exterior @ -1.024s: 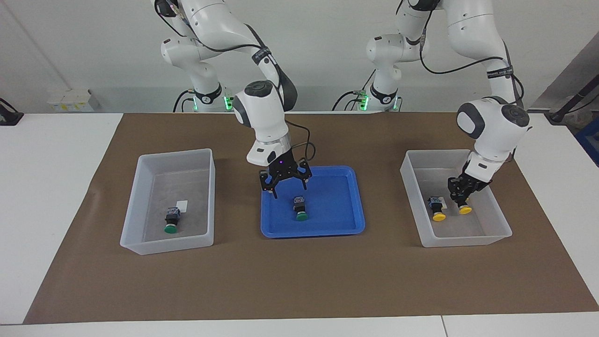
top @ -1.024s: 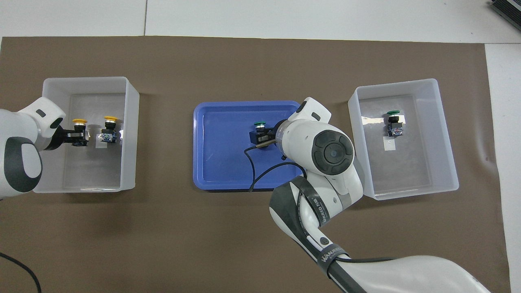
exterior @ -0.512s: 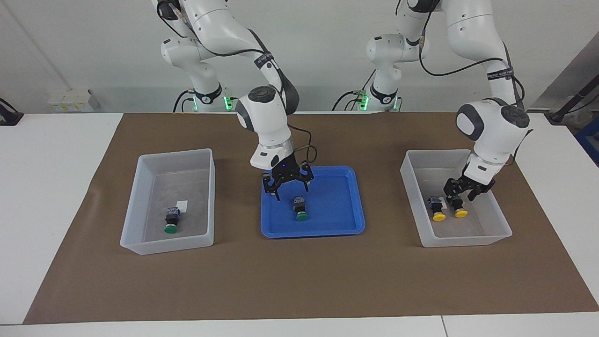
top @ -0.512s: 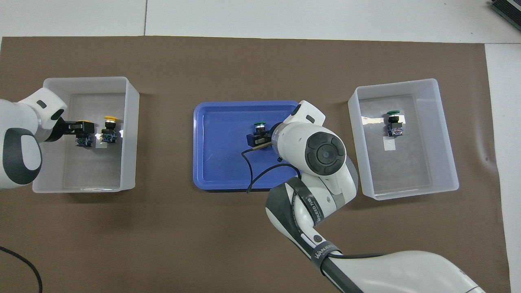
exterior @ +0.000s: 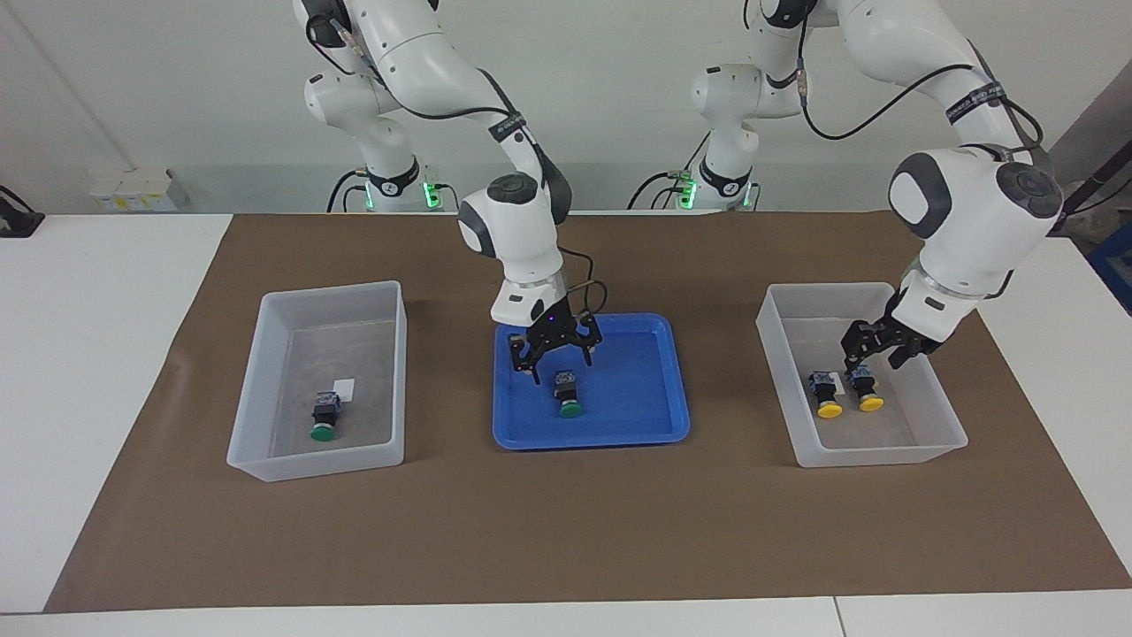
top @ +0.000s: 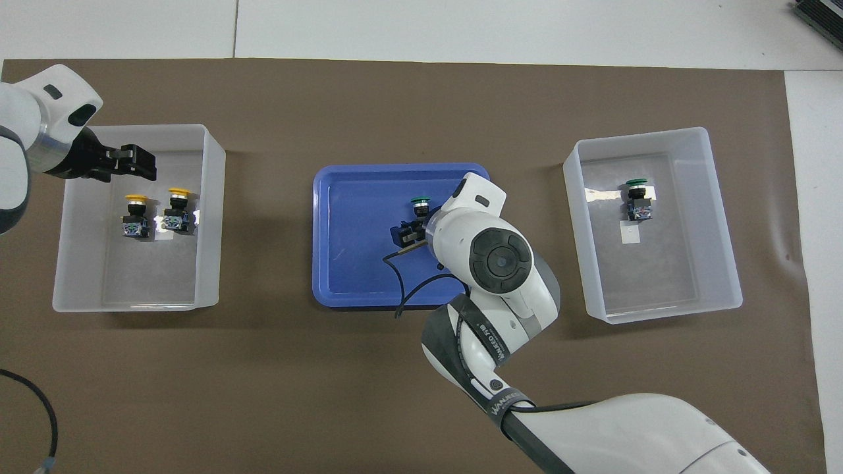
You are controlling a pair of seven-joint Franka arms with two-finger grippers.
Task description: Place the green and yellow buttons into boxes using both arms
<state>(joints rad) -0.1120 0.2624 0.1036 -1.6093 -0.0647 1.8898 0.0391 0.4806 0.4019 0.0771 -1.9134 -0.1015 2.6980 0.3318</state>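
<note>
A green button (exterior: 569, 395) lies on its side in the blue tray (exterior: 650, 425); it also shows in the overhead view (top: 419, 205). My right gripper (exterior: 560, 364) is open just above it, nothing between its fingers. A second green button (exterior: 325, 418) lies in the box (exterior: 332, 293) at the right arm's end. Two yellow buttons (exterior: 825, 395) (exterior: 868, 390) lie side by side in the other box (exterior: 884, 453) at the left arm's end. My left gripper (exterior: 874, 357) is open and empty, raised over that box, above the yellow buttons.
A brown mat (exterior: 566, 531) covers the table's middle, with white table around it. The right arm's wrist and a black cable (top: 403, 276) hang over the tray and hide part of it from above.
My left gripper has let go of the second yellow button in the box and lifted away. My right gripper has come down closer over the green button in the tray.
</note>
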